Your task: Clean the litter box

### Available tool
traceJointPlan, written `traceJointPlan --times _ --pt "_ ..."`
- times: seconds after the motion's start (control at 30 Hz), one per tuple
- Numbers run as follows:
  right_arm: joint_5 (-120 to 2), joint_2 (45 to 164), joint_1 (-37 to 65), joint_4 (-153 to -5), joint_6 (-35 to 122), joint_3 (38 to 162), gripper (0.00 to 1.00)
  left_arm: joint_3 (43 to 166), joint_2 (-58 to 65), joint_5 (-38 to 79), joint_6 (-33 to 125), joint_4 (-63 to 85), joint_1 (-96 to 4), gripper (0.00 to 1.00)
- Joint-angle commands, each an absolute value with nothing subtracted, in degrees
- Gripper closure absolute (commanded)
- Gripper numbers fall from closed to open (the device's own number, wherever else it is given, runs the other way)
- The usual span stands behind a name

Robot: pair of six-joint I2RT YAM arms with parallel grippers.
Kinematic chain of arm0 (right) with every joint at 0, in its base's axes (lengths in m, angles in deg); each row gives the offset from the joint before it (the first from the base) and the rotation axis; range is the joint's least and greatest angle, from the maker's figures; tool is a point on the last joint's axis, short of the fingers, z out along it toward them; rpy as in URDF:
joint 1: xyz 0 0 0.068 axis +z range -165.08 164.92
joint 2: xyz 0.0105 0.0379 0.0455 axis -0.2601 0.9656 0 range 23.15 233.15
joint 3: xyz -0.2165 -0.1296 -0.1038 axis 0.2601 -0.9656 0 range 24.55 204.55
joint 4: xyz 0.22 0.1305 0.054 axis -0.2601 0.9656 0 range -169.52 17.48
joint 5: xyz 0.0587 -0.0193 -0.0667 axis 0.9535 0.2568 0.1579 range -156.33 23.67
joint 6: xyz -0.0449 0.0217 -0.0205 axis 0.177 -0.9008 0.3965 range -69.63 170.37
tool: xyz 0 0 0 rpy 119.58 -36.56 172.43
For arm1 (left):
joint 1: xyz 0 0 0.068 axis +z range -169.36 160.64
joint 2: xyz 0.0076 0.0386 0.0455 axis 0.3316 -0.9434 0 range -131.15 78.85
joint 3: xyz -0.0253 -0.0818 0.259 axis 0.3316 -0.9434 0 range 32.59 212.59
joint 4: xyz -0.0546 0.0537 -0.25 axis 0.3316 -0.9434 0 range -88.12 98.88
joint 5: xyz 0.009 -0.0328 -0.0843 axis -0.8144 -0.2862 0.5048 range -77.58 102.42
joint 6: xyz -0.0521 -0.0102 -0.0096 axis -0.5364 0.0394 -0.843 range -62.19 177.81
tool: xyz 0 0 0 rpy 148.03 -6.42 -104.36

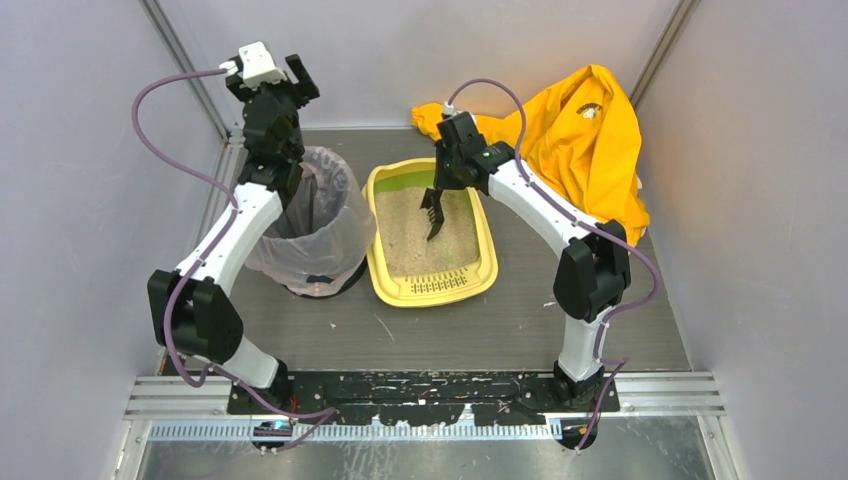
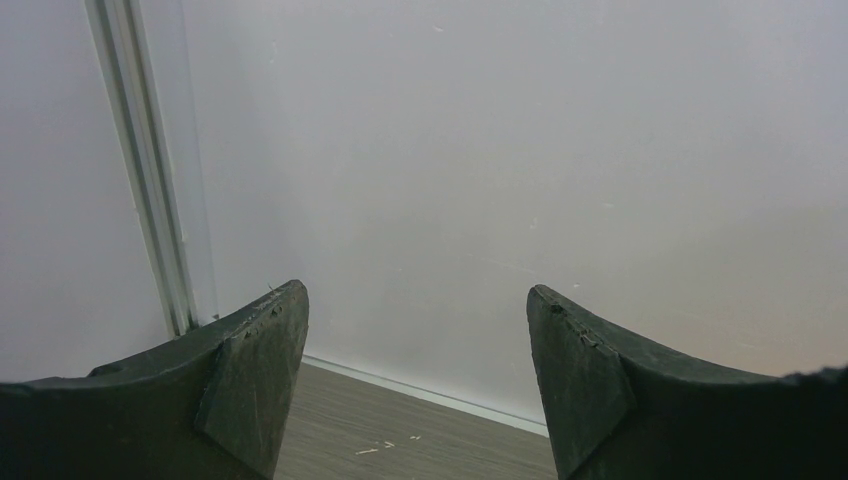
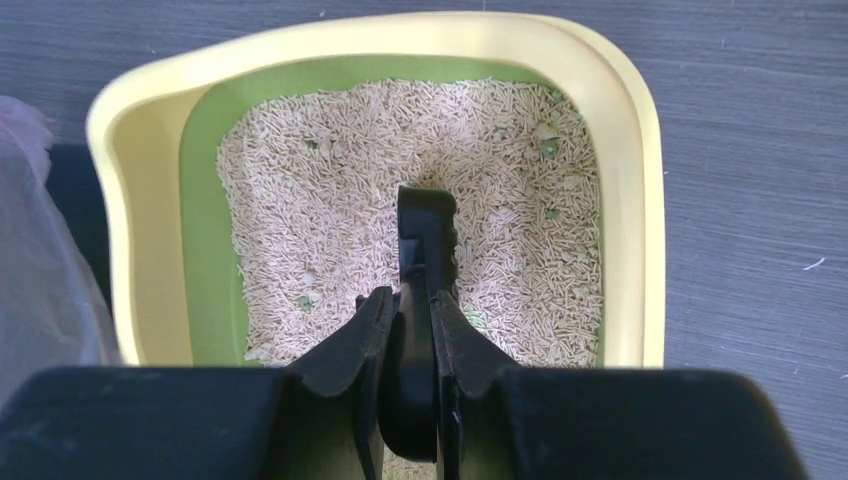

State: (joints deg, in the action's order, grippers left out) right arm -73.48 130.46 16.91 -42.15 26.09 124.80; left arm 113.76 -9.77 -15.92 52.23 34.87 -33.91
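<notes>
The litter box (image 1: pixel 432 288), a shallow rounded-rectangular yellow plastic tray with a green inner wall and a slotted front lip, sat near the middle of the grey ribbed table (image 1: pixel 520 320), with its lip toward the arm bases. Beige sandy litter (image 3: pixel 300 200) covered its floor. Above it, the right gripper (image 3: pixel 410 305) had its two fingers pressed together on the handle of a small black slotted scoop (image 3: pixel 428 225). The scoop's far end reached the litter surface near the tray's centre, but whether it dug in could not be told. Just beside the tray's left side stood a round bin lined with a translucent plastic bag (image 1: pixel 310 250). The left gripper (image 2: pixel 415 300) was raised over the bin's far edge and faced the pale back wall (image 2: pixel 500 150), its fingers spread wide apart and holding nothing. A crumpled yellow cloth (image 1: pixel 580 140) lay behind the tray, toward the far right.
</notes>
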Motion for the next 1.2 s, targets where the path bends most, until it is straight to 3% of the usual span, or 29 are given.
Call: traceJointPlan --times 0.0,0.37,0.8,1.17 --pt "-70.05 127.16 16.92 -46.48 23.72 121.34 0.99 113.29 -6.9 -16.61 52.8 37.7 -33.7 0.2" --pt "-57.46 123.67 14.01 -50.85 21.61 109.4 0.99 111.13 -4.28 -17.38 57.51 40.24 -33.54 0.21" --pt "-61.94 117.02 11.03 -42.89 29.41 105.38 0.99 110.03 -3.32 -17.21 57.2 40.75 -32.64 0.22" --pt "-55.57 117.87 10.74 -45.65 27.16 103.01 0.99 110.94 -3.57 -17.38 57.48 39.86 -32.64 0.22"
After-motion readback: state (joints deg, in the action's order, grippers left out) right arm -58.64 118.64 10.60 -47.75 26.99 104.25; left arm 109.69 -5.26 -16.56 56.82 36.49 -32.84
